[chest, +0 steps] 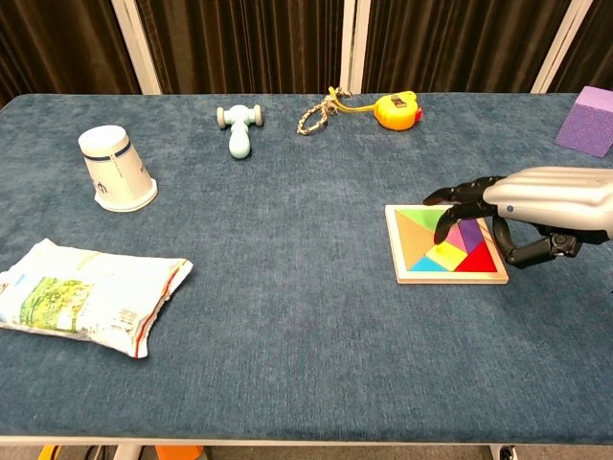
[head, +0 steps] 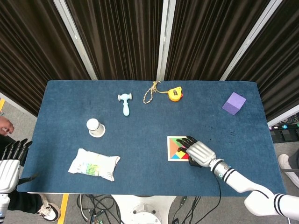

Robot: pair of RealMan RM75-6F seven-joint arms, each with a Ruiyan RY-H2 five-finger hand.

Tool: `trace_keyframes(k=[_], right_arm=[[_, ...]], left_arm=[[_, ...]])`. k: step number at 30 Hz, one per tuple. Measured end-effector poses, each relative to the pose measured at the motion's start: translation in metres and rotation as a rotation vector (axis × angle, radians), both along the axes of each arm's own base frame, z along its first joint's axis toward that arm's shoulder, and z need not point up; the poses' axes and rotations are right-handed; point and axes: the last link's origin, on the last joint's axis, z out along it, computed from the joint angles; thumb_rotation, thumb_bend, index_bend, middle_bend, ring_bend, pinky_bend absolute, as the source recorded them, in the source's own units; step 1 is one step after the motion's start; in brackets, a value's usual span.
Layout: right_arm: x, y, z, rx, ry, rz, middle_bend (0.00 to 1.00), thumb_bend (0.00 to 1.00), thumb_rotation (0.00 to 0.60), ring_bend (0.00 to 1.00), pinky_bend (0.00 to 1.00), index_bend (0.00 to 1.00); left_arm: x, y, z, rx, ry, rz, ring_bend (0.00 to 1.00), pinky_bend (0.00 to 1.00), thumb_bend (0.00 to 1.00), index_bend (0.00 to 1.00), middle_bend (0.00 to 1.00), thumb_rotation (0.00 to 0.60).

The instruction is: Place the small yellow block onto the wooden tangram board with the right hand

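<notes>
The wooden tangram board [chest: 450, 279] lies on the blue table at the right, also seen in the head view [head: 170, 148]. The small yellow block [chest: 446, 255] lies flat among the coloured pieces on the board. My right hand [chest: 536, 206] hovers over the board's right side, palm down, fingers stretched across the pieces, and one dark fingertip [chest: 443, 228] points down just above the yellow block. It holds nothing. In the head view the right hand [head: 200, 152] covers the board's right half. My left hand [head: 8, 165] hangs off the table's left edge, fingers apart and empty.
A white cup [chest: 115, 169] stands upside down at the left, with a snack packet [chest: 86, 295] in front of it. A toy hammer [chest: 239, 127], a rope [chest: 316, 113] and a yellow tape measure [chest: 397, 110] sit along the back. A purple cube [chest: 589, 120] is at the far right.
</notes>
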Motion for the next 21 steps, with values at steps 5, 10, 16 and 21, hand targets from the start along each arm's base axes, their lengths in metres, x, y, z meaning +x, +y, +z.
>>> trace_keyframes(k=[5, 10, 16, 21], right_arm=[[0.001, -0.001, 0.014, -0.04, -0.017, 0.01, 0.0, 1.0, 0.392, 0.0, 0.0, 0.2], [-0.008, 0.004, 0.041, -0.176, -0.021, 0.018, 0.0, 0.61, 0.502, 0.0, 0.0, 0.0], [-0.05, 0.047, 0.088, -0.414, -0.035, -0.114, 0.0, 0.07, 0.584, 0.0, 0.0, 0.0], [-0.092, 0.099, 0.123, -0.587, -0.01, -0.295, 0.0, 0.0, 0.591, 0.0, 0.0, 0.0]], left_arm=[[0.0, 0.0, 0.001, 0.004, 0.0, -0.002, 0.0, 0.05, 0.0, 0.1, 0.04, 0.6], [0.001, 0.0, 0.002, 0.014, -0.005, -0.001, 0.0, 0.05, 0.0, 0.1, 0.04, 0.6], [0.002, 0.0, 0.004, 0.016, -0.007, -0.008, 0.0, 0.05, 0.0, 0.1, 0.04, 0.6], [0.005, 0.001, 0.003, 0.013, -0.004, -0.019, 0.0, 0.05, 0.0, 0.1, 0.04, 0.6]])
